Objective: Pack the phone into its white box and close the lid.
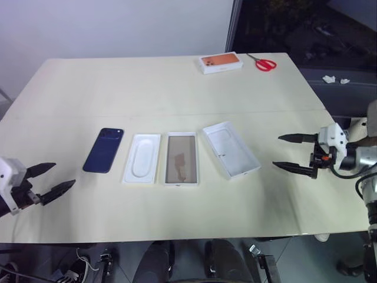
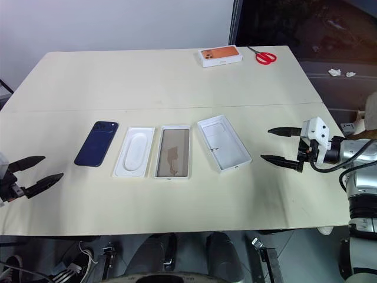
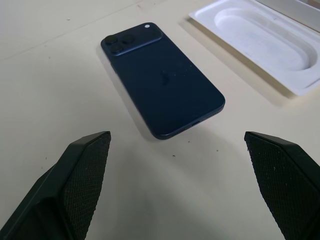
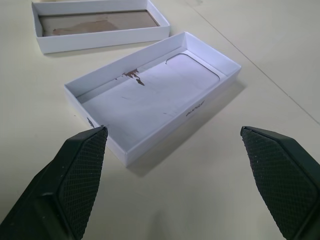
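Phone [image 1: 103,150]: I am seeing it lying back up on the table [image 1: 147,88], at the left end of the row.
White box [image 1: 181,158]: lying third from the left, open, with a brown bottom.
Lid [image 1: 231,148]: lying inside up, right of the box, slightly turned.
Insert tray [image 1: 142,158]: lying between phone and box.
Left gripper [image 1: 49,180]: I am holding it released, near the phone, empty.
Right gripper [image 1: 288,152]: hanging released, right of the lid, empty.
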Robot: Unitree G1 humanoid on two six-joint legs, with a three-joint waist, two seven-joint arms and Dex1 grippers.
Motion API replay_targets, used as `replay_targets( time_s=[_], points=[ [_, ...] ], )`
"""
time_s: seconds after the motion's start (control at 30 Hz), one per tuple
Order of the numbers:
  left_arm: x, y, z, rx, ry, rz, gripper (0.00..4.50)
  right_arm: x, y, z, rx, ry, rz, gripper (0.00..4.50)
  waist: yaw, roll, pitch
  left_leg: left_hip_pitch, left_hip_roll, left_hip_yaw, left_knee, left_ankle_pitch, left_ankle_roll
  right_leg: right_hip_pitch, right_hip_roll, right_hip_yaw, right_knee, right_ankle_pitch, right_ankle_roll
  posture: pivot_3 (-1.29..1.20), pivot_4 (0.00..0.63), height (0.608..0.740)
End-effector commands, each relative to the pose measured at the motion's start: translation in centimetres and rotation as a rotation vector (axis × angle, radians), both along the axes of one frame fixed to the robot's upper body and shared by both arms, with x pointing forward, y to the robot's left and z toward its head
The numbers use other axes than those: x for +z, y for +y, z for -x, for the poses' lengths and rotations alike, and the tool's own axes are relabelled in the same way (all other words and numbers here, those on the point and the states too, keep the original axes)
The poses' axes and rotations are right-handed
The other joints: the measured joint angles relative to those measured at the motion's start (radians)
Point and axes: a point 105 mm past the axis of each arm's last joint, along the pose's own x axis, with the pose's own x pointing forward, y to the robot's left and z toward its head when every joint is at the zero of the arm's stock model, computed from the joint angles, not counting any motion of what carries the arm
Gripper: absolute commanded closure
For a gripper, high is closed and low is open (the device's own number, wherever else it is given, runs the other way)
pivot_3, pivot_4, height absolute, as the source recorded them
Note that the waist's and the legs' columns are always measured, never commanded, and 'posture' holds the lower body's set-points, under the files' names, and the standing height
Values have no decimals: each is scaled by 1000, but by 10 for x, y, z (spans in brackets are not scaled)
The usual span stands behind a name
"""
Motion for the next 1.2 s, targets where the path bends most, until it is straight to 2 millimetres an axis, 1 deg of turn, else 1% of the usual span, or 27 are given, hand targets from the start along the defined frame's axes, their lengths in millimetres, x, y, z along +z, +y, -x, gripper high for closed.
replay_targets(
  time_s=[0.03, 0.33, 0.43, 0.57, 0.73, 0.93, 1.03, 1.13, 1.2],
  points=[
    [16, 7, -1, 14, -63, -29, 0, 16, -3, -1, -4, -62, 11, 48, 0, 0, 0, 0, 0, 0, 0, 0, 0, 0, 0, 0, 0, 0, 0, 0, 150, 740],
    [16, 5, -4, 7, -72, -15, 0, 19, 2, -7, -2, -80, 14, 48, 0, 0, 0, 0, 0, 0, 0, 0, 0, 0, 0, 0, 0, 0, 0, 0, 150, 740],
    [12, 4, -2, 5, -68, -5, 0, 20, 3, -8, 4, -75, 13, 48, -1, 0, 0, 0, 0, 0, 0, 0, 0, 0, 0, 0, 0, 0, 0, 0, 150, 740],
    [8, -2, -3, -9, -33, 30, 0, 21, 5, -11, -2, -61, 10, 48, 0, 0, 0, 0, 0, 0, 0, 0, 0, 0, 0, 0, 0, 0, 0, 0, 150, 740],
    [8, -11, -10, -32, 59, 100, 0, 21, 5, -15, -22, -47, 4, 48, 1, 0, 0, 0, 0, 0, 0, 0, 0, 0, 0, 0, 0, 0, 0, 0, 150, 740],
    [20, -23, -23, -7, 47, 212, 0, 24, 17, -21, -23, -104, 73, 48, 1, 0, 0, 0, 0, 0, 0, 0, 0, 0, 0, 0, 1, 0, 0, 0, 150, 740],
    [23, -35, -31, 24, 106, 287, 0, 30, 30, -22, 10, -138, 79, 48, -1, 0, 0, 0, 0, 0, 0, 0, 0, -1, 0, 0, 1, 0, 0, 0, 150, 740],
    [24, -60, -42, 19, 114, 316, 0, 38, 53, -23, 73, -190, 120, 48, 0, 1, 0, 0, 0, 0, 1, 0, 0, -1, 1, 1, 2, 0, 0, 0, 150, 740],
    [22, -68, -54, 57, 101, 311, 0, 47, 72, -23, 115, -224, 86, 48, 0, 1, 0, 0, 0, 0, 1, 0, 0, -1, 1, 1, 2, 0, 0, 0, 150, 740]
  ],
)
